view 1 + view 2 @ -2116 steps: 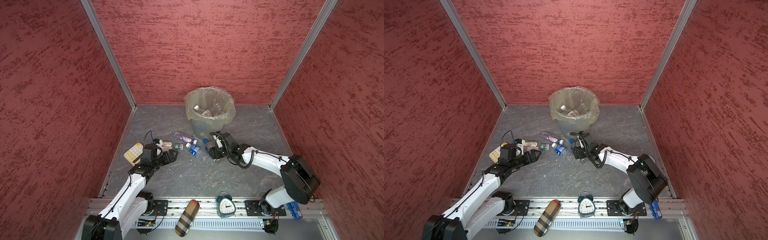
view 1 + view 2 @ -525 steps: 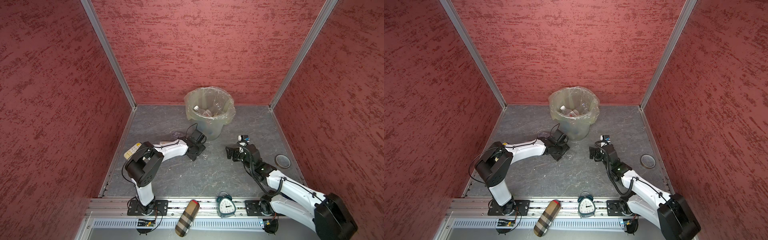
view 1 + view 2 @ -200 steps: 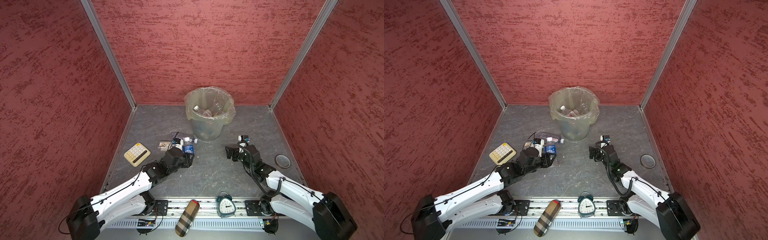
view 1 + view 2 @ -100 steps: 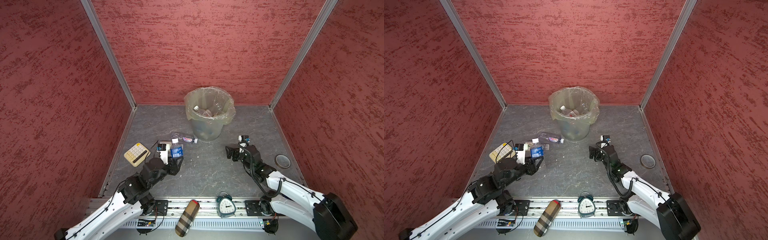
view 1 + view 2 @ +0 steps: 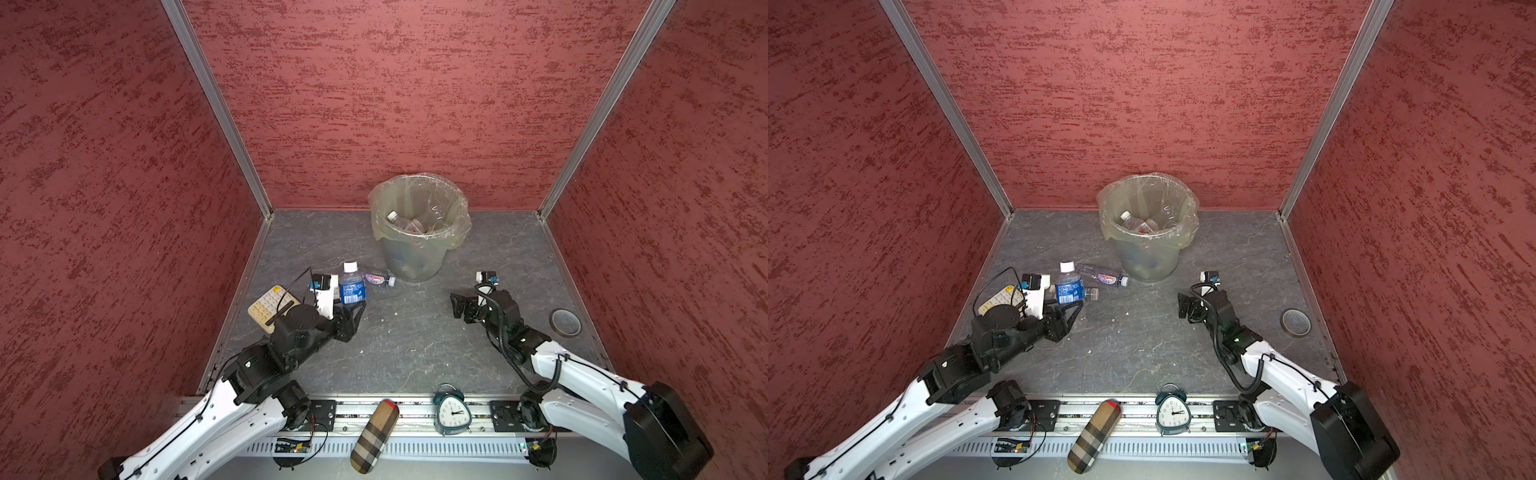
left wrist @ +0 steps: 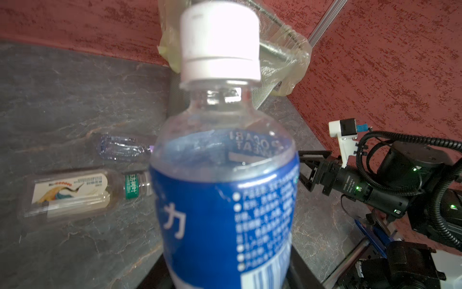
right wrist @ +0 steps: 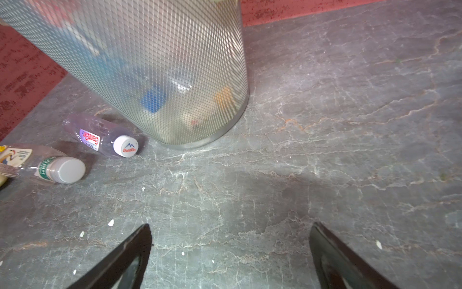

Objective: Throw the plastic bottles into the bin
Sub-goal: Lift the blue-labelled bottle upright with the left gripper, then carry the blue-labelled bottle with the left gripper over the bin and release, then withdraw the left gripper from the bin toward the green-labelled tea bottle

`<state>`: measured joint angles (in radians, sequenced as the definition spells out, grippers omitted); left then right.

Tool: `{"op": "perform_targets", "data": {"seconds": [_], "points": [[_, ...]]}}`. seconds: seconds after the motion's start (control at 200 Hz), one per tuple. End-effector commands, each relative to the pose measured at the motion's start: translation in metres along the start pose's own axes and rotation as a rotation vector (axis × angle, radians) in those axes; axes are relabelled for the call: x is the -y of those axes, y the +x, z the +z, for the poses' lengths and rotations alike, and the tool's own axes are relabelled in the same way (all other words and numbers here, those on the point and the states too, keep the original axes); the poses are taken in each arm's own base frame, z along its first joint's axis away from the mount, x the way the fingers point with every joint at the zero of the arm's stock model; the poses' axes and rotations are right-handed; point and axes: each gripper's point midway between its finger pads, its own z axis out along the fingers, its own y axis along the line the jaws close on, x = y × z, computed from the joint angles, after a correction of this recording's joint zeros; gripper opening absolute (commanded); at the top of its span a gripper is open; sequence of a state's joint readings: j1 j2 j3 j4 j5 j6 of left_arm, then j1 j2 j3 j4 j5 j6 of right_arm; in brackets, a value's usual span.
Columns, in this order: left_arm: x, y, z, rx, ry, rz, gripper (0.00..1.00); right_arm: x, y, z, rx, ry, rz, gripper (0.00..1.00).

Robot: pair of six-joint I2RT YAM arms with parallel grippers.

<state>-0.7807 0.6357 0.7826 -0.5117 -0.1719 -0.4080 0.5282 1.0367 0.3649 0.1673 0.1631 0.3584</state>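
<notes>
My left gripper (image 5: 353,306) is shut on a blue-labelled plastic bottle (image 5: 352,287) with a white cap, held upright above the floor, left of the bin (image 5: 412,257). That bottle (image 6: 225,200) fills the left wrist view. A pink-labelled bottle (image 5: 379,279) lies at the bin's foot. A beige-labelled bottle (image 6: 75,192) lies beside it, mostly hidden in both top views. Several bottles show inside the bin (image 5: 1147,257). My right gripper (image 5: 459,305) hovers low, open and empty, to the right of the bin; its fingers (image 7: 130,250) stand wide apart over bare floor.
A cream calculator (image 5: 270,306) lies by the left wall under my left arm. A teal alarm clock (image 5: 452,409) and a plaid case (image 5: 374,436) sit on the front rail. A round ring (image 5: 565,322) lies by the right wall.
My left gripper has closed on the blue-labelled bottle and lifted it. The right arm has moved sideways and a little higher, and its gripper has opened wider.
</notes>
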Motion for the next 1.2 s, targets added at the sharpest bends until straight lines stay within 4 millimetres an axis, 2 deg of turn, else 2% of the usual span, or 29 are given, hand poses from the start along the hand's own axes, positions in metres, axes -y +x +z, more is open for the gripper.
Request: {"op": "perform_targets", "data": {"seconds": [0.0, 0.1, 0.16, 0.21, 0.245, 0.276, 0.291, 0.301, 0.356, 0.411, 0.511, 0.681, 0.932, 1.197], "points": [[0.034, -0.07, 0.017, 0.122, 0.08, 0.051, 0.49, -0.004, -0.01, 0.001, 0.015, -0.002, -0.003, 0.99], [0.056, -0.131, 0.047, 0.199, 0.148, 0.047, 0.49, -0.003, -0.006, 0.005, -0.01, 0.009, -0.008, 0.99], [0.065, -0.166, 0.075, 0.224, 0.183, 0.047, 0.49, -0.002, -0.003, 0.009, -0.028, 0.017, -0.009, 0.99], [0.069, -0.191, 0.101, 0.224, 0.203, 0.044, 0.55, -0.002, -0.002, 0.012, -0.04, 0.021, -0.011, 0.99], [0.07, -0.205, 0.117, 0.215, 0.214, 0.039, 0.67, -0.002, -0.001, 0.013, -0.043, 0.025, -0.011, 0.99], [0.066, -0.21, 0.137, 0.182, 0.211, 0.028, 0.8, -0.001, 0.0, 0.013, -0.048, 0.027, -0.011, 0.99], [0.066, -0.212, 0.144, 0.169, 0.213, 0.022, 0.97, -0.001, -0.001, 0.013, -0.047, 0.028, -0.01, 0.99], [0.066, -0.214, 0.148, 0.165, 0.212, 0.023, 1.0, -0.001, -0.001, 0.013, -0.047, 0.028, -0.011, 0.99], [0.058, -0.22, 0.165, 0.149, 0.185, 0.018, 0.99, -0.001, -0.001, 0.013, -0.046, 0.03, -0.008, 0.99], [0.047, -0.226, 0.172, 0.167, 0.151, 0.009, 0.99, -0.002, -0.001, 0.012, -0.045, 0.022, -0.005, 0.99], [0.034, -0.23, 0.168, 0.185, 0.162, -0.029, 0.99, -0.003, -0.001, 0.009, -0.04, 0.011, -0.003, 0.99], [0.027, -0.223, 0.136, 0.209, 0.137, -0.013, 0.99, -0.004, -0.001, 0.011, -0.043, 0.009, -0.005, 0.99], [0.004, -0.198, 0.1, 0.186, 0.058, -0.01, 0.99, -0.004, -0.004, 0.008, -0.026, 0.005, -0.01, 0.99], [-0.032, -0.168, 0.084, 0.137, -0.029, -0.054, 0.99, -0.005, -0.006, 0.006, -0.016, 0.0, -0.011, 0.99]]}}
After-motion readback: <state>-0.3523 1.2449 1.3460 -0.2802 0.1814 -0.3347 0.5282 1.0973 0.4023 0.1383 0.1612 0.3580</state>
